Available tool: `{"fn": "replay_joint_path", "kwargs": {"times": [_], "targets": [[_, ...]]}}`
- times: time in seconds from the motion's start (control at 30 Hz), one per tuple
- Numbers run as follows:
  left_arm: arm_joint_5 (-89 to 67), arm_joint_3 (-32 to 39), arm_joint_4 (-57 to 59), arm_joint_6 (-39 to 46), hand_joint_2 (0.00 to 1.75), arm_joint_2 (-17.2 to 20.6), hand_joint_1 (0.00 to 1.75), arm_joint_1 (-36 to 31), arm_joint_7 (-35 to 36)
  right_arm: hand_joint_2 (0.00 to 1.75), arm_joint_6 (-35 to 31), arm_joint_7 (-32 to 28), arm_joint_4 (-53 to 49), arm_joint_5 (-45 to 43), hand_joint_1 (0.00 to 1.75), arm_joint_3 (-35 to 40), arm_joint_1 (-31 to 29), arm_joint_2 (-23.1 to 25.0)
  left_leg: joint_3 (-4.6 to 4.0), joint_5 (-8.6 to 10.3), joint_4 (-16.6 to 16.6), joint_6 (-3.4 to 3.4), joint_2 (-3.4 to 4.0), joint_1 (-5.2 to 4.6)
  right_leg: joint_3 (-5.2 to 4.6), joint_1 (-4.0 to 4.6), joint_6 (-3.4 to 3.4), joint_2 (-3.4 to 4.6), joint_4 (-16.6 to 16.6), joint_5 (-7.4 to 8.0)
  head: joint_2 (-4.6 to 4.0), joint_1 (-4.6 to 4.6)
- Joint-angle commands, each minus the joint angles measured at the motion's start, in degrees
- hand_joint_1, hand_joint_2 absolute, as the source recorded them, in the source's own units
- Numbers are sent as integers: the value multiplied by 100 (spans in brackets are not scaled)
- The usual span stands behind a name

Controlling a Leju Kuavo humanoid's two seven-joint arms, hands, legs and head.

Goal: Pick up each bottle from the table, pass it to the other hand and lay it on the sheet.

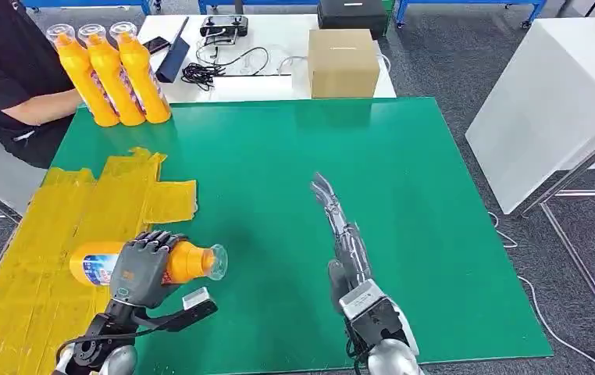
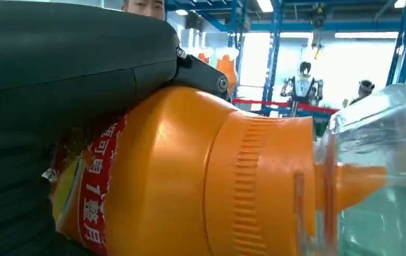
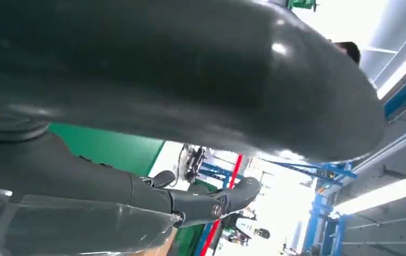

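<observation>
On green table mat [image 1: 404, 195], at 7 o'clock: crinkled yellow sheet [image 1: 52, 234]; left hand [image 1: 142, 269] grasping orange plastic bottle [image 1: 189, 262]; right hand [image 1: 341, 226] released, fingers straight. At 11 o'clock, three upright orange bottles [image 1: 115, 74].

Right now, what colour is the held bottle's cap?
Clear cap over an orange nozzle; left wrist view shows it best.

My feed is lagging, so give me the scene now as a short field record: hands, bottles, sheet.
left robot hand: grips a bottle lying on its side, at the yellow sheet's edge
right robot hand: holds nothing, fingers straight, over the green mat
bottles waiting: three upright, far left corner of the mat
sheet: yellow, on the robot's left
person: seated beyond the sheet
</observation>
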Motion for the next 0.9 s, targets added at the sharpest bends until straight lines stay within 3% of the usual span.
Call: {"fn": "replay_joint_path", "kwargs": {"times": [0.03, 0.23, 0.27, 0.3, 0.73, 0.83, 0.9], "targets": [[-301, -189, 1212, -487, 175, 378, 175, -541, 228, 0, 226, 49, 154, -69, 0, -140, -152, 108, 15, 0, -5, -6, -2, 3, 18, 3, 0, -5, -9, 0, 0, 2], [-668, -152, 1782, -542, 175, 469, 175, -706, 530, 0, 361, 34, 217, -70, 0, -150, -145, 139, 8, 1, -5, -5, -2, -1, 10, 0, -1, -3, -5, 0, 0, 0], [-672, -151, 1824, -560, 175, 463, 0, -728, 521, 0, 370, 38, 221, -68, 0, -148, -143, 144, 12, 1, -6, -9, -4, 3, 15, 4, -3, -6, -8, 0, 0, 2], [-707, -127, 1885, -600, 0, 454, 0, -756, 556, 0, 385, 44, 228, -67, 0, -148, -145, 150, 12, 1, -5, -7, -5, 2, 14, 3, -3, -7, -7, -1, 0, 0], [-1179, -1, 1787, -354, 0, 376, 0, -711, 912, 0, 396, 57, 232, -69, 0, -170, -101, 156, 9, -1, -3, -5, 0, 3, 13, 3, -1, -1, -7, 0, 0, 2], [-1717, 131, 1674, 122, 0, 243, 0, -673, 1354, 0, 382, 57, 219, -61, 0, -177, -58, 140, 7, -1, -3, -4, -2, 1, 12, 2, 0, -3, -6, -1, 0, 2], [-1823, 417, 1340, 1174, 0, 12, 0, -523, 1448, 0, 332, 56, 249, -61, 0, -113, -74, 90, 15, -4, -4, -8, 1, 4, 20, 5, -1, -2, -10, -3, 0, 2]]}}
